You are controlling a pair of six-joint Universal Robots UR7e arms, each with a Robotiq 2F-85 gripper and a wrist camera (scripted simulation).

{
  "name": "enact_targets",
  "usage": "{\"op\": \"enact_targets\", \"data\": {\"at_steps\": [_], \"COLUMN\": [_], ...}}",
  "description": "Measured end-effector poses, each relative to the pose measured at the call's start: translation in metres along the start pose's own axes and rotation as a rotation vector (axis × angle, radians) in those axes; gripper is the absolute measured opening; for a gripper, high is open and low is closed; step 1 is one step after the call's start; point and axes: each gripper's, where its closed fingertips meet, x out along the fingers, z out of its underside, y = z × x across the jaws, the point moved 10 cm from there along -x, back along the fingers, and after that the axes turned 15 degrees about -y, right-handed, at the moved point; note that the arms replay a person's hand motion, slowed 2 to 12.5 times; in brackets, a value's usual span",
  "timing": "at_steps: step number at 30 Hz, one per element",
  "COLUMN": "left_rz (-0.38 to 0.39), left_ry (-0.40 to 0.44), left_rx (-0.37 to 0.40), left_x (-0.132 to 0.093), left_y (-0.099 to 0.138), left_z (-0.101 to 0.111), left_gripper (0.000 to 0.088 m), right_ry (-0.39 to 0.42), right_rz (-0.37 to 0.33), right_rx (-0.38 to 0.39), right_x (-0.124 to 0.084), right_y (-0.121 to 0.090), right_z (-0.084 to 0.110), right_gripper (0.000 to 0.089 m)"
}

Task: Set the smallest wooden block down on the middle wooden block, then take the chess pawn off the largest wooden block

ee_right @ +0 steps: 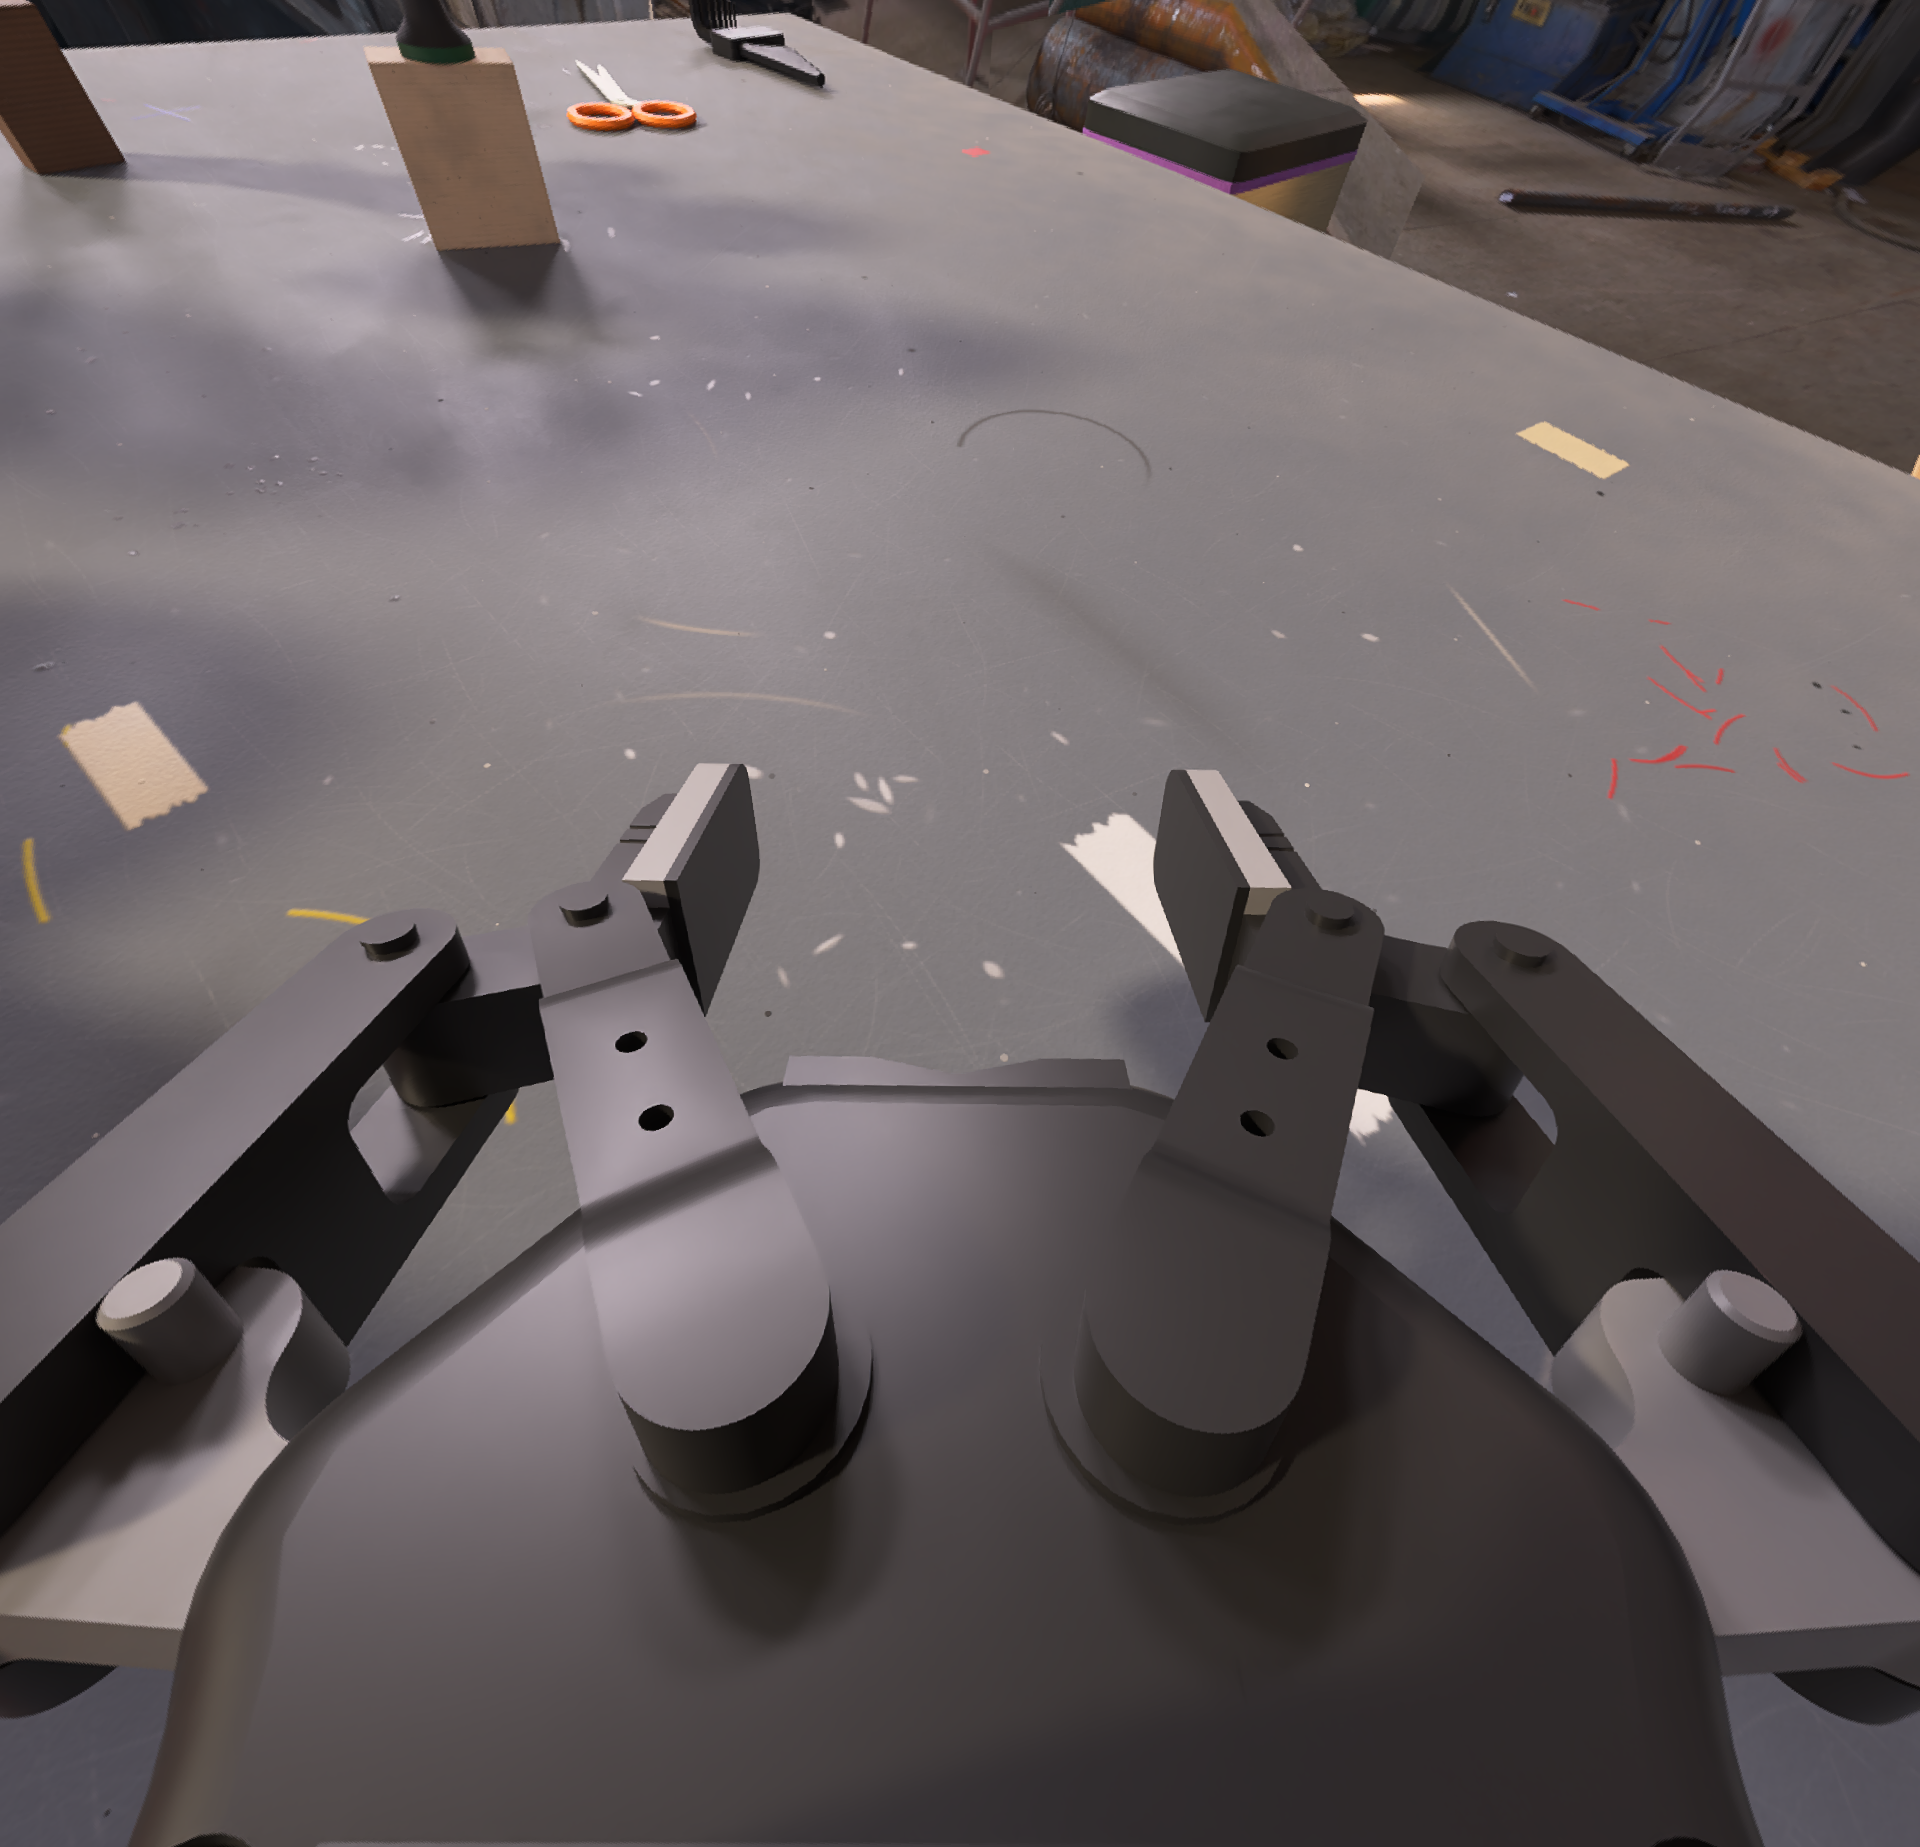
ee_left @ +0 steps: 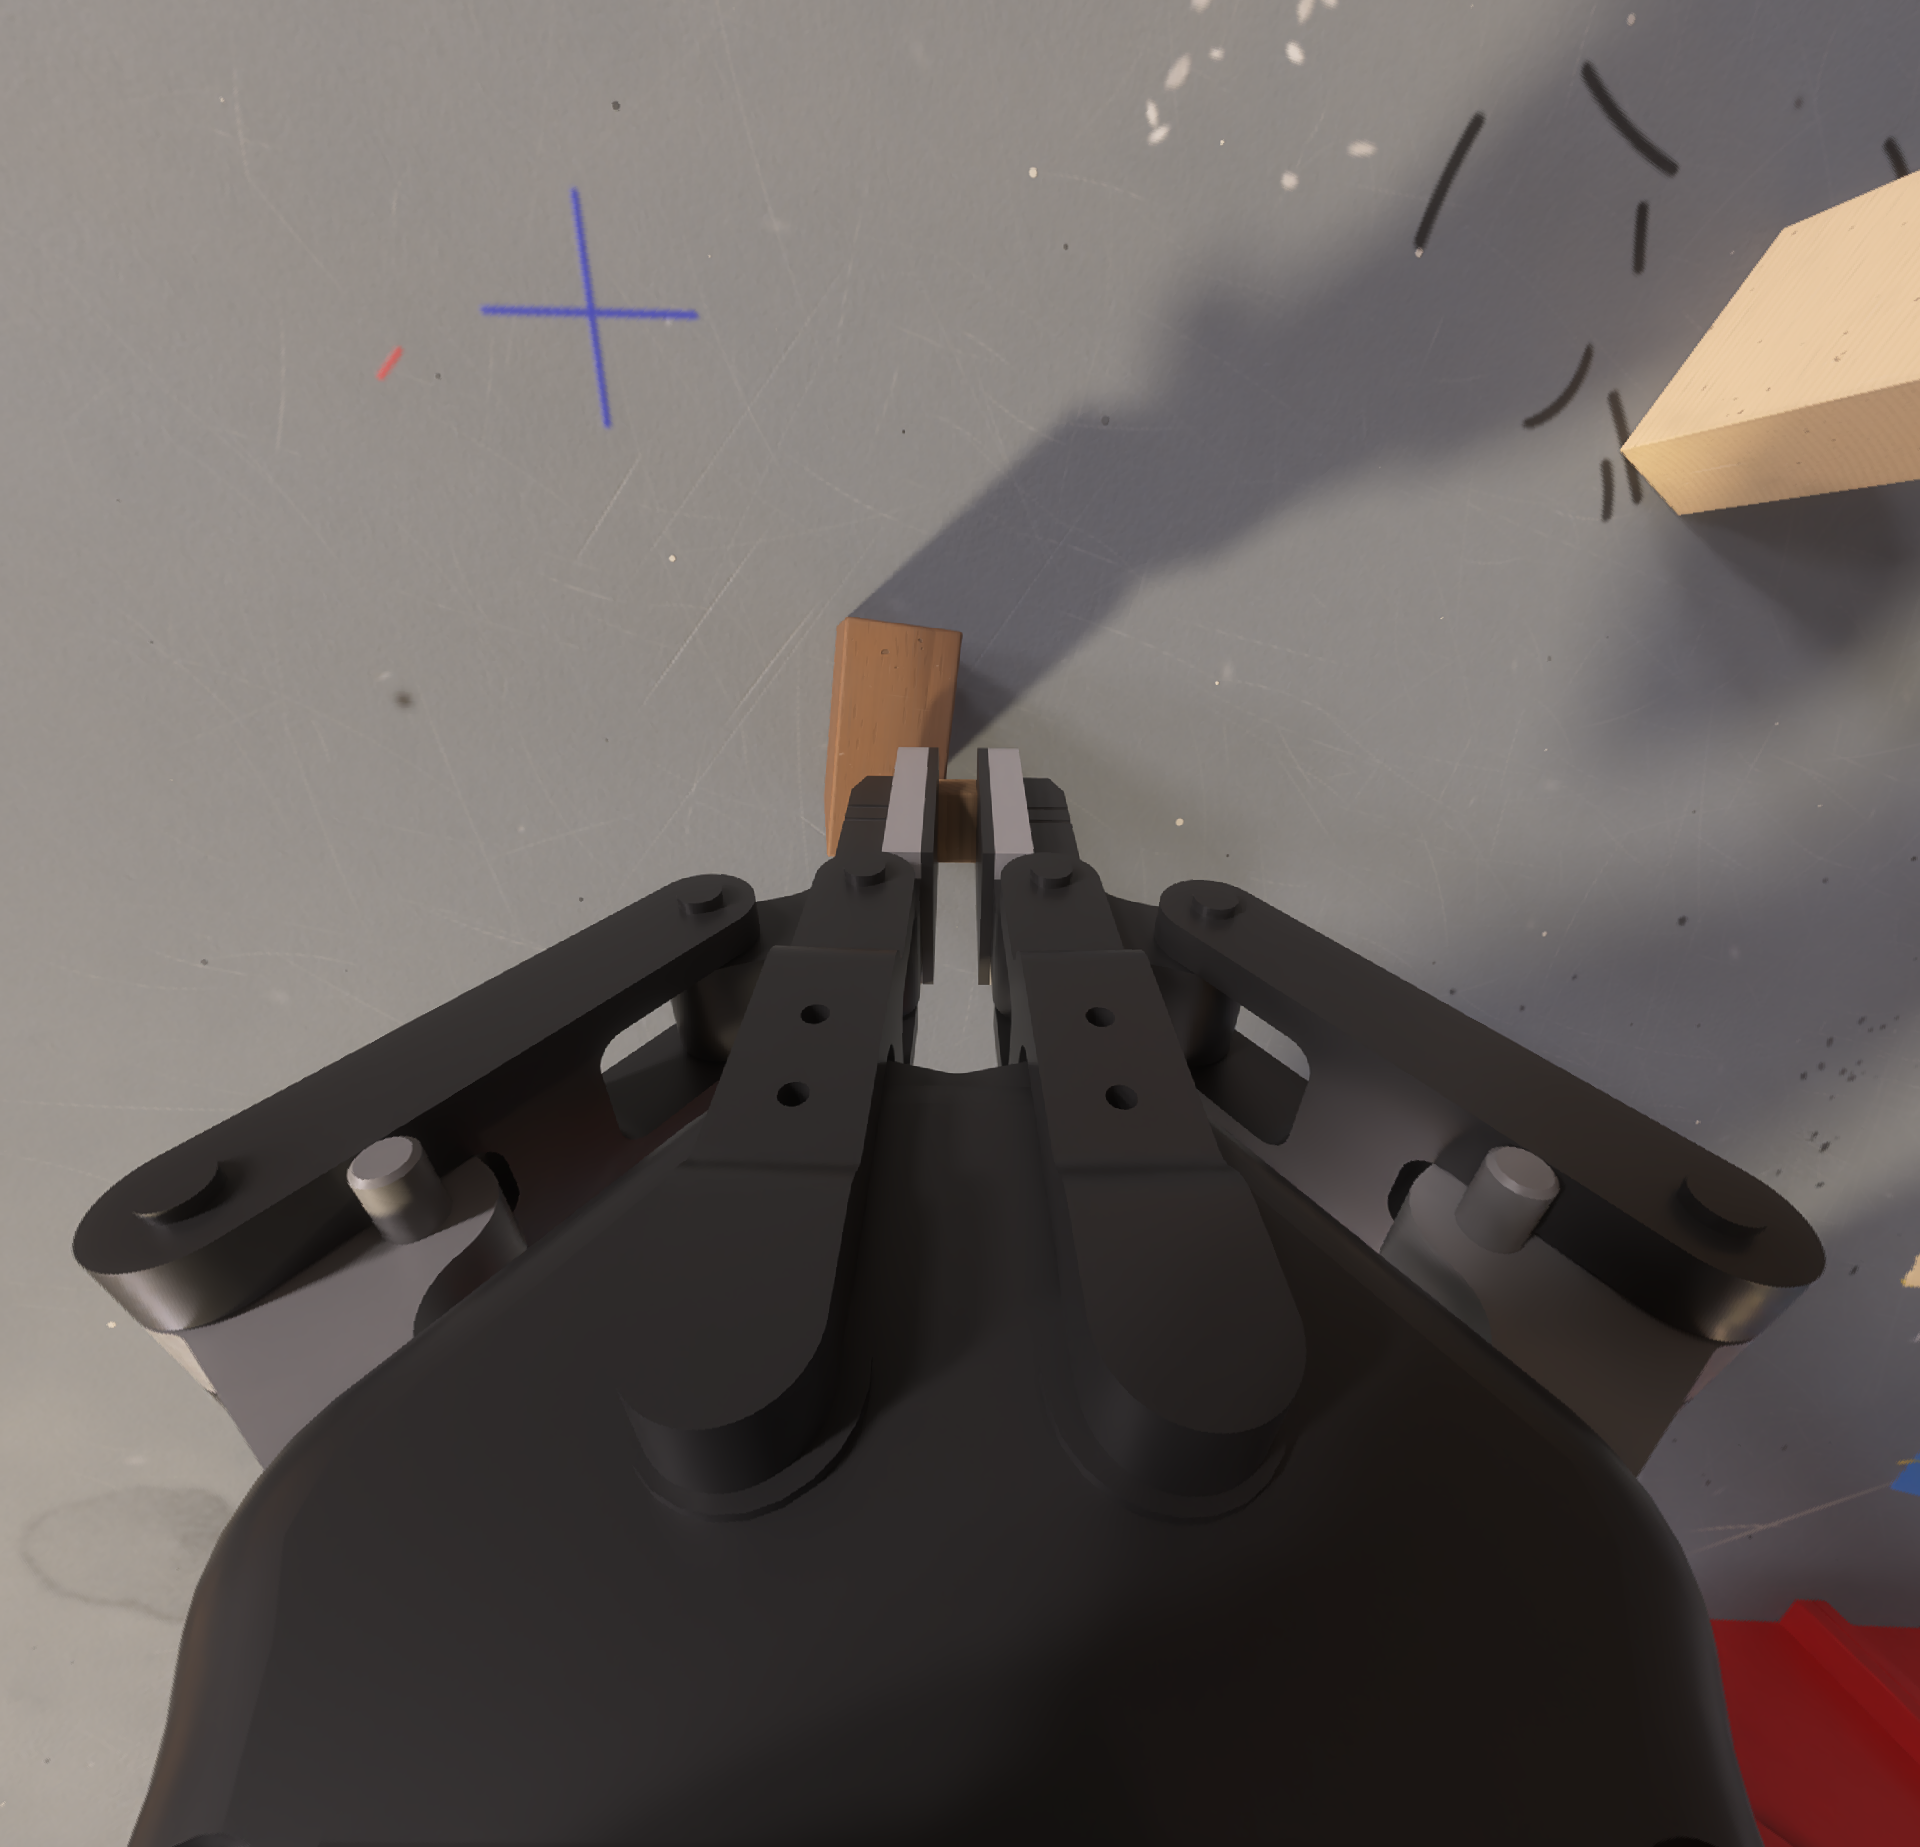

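In the left wrist view, my left gripper (ee_left: 958, 789) is shut on the smallest wooden block (ee_left: 894, 696), a small brown piece between the fingertips; the reddish-brown piece that shows past them is the middle block, standing on the grey table. A pale wooden block (ee_left: 1787, 363) lies to the upper right. In the right wrist view, my right gripper (ee_right: 961, 841) is open and empty above the table. Far off at the upper left, the black chess pawn (ee_right: 421, 0) stands on a tall pale block (ee_right: 468, 145). A darker brown block (ee_right: 52, 93) stands at the left edge.
Orange-handled scissors (ee_right: 629, 109) and a black comb (ee_right: 758, 41) lie at the far table edge. A black box with a purple stripe (ee_right: 1226, 135) stands off the table's right side. A red object (ee_left: 1829, 1735) shows at the lower right of the left wrist view.
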Motion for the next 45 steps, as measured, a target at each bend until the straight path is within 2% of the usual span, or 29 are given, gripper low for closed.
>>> {"op": "enact_targets", "data": {"at_steps": [45], "left_rz": [-0.007], "left_ry": [-0.007], "left_rx": [0.088], "left_x": [-0.001], "left_y": [-0.010], "left_z": [-0.012], "left_gripper": [0.0064], "right_ry": [0.003], "right_rz": [-0.001], "right_rx": [-0.005], "right_x": [0.002], "right_y": [-0.004], "right_z": [-0.001], "right_gripper": [0.0680]}}
